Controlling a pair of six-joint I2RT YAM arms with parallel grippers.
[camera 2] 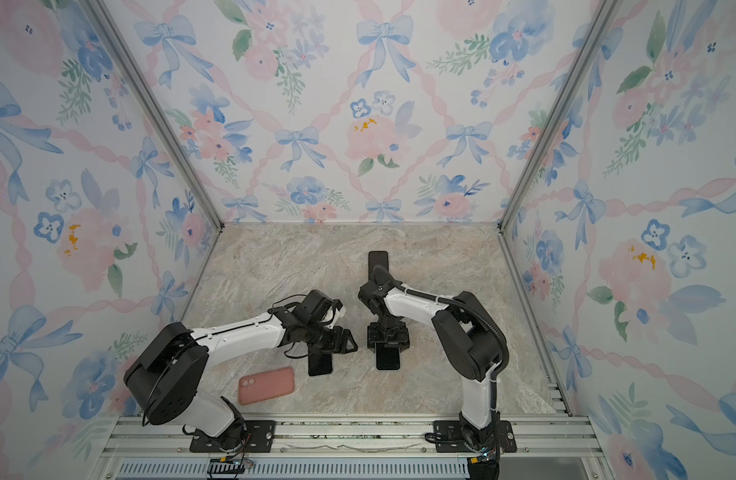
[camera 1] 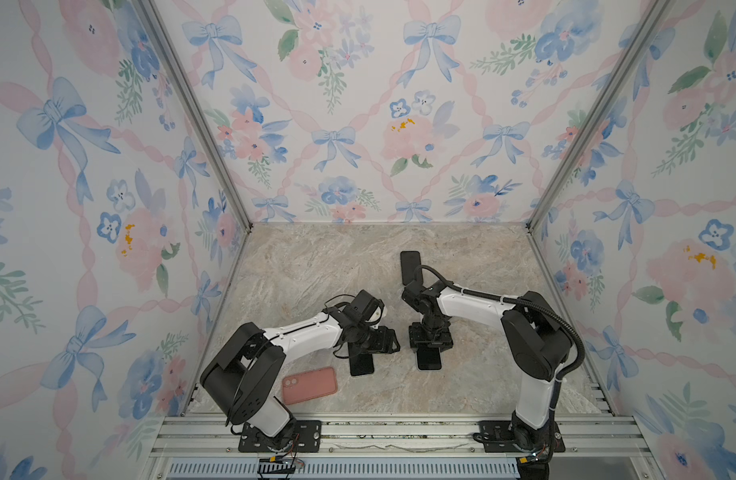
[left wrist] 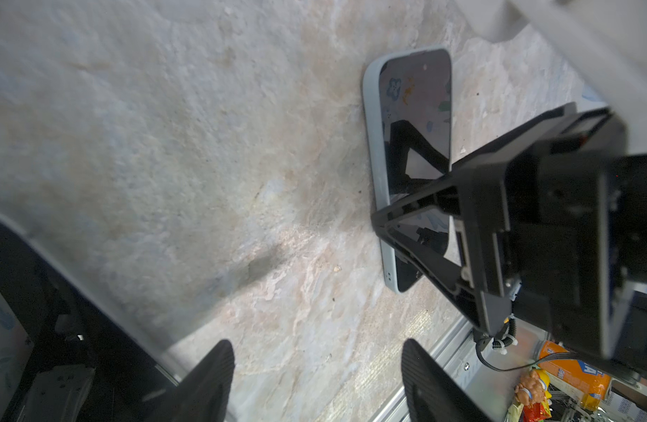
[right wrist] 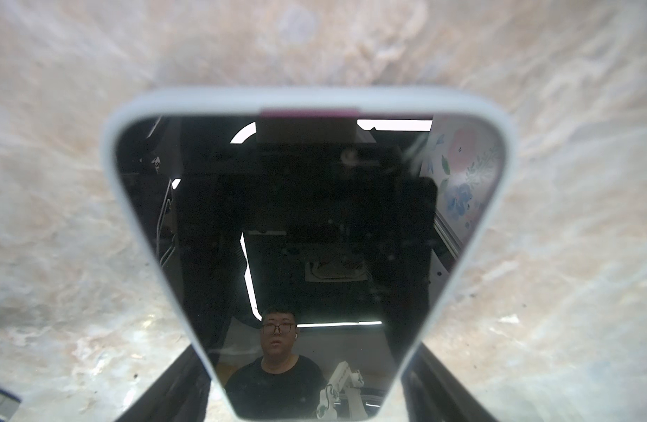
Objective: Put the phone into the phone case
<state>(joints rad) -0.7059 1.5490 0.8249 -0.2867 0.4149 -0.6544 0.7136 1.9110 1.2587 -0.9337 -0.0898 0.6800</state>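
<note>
On the marble surface [camera 1: 316, 266], near the front and close by the left arm's base, a pink phone case [camera 1: 309, 384], lying flat, camera hole end toward the left wall.

Right of the middle, well apart from the case, the phone with the pale blue rim [camera 1: 428, 360], flat on the surface, dark screen up.

Low over that phone, pointing down, the right gripper [camera 1: 430, 341], with its fingers [right wrist: 176, 391] one on each long side of the phone. Very close to the rim. Touching or not, squeezing or not: cannot tell. Phone flat on the surface, not lifted.

Wide open and turned sideways toward the right gripper, the left gripper [left wrist: 318, 380], with only bare surface between its own fingers [left wrist: 208, 380].

Partly under the left gripper, a second dark phone [camera 1: 361, 365], flat, near the case but apart from it.

Farther back, a third dark phone [camera 1: 411, 266], flat, partly hidden by the right arm.
</note>
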